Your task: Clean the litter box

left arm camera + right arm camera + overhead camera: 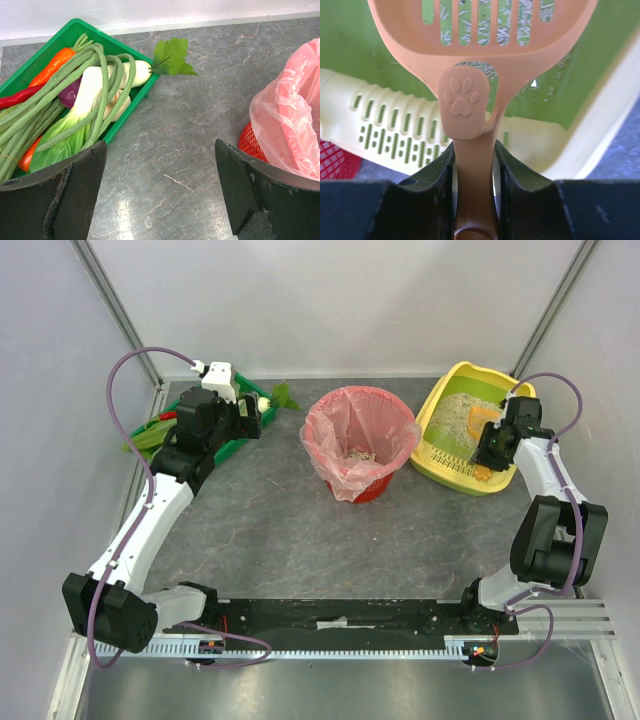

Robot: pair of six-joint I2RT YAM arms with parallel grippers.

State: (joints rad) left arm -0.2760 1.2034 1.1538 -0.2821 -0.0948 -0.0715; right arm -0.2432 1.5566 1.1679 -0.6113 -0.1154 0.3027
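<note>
The yellow litter box (442, 400) with pale litter sits at the back right; its slotted rim (395, 137) and lime-green inside (350, 45) show in the right wrist view. My right gripper (493, 445) is shut on the handle of an orange slotted litter scoop (485, 45), also seen from above (483, 420), and holds it over the box's near end. Litter grains show through the scoop's slots. My left gripper (160, 175) is open and empty above the bare table, between the green tray and the red basket.
A red basket lined with a pink bag (360, 440) stands at the table's middle, some litter inside. A green tray of vegetables (215, 430) lies at the back left, under the left arm. White walls close the back and sides.
</note>
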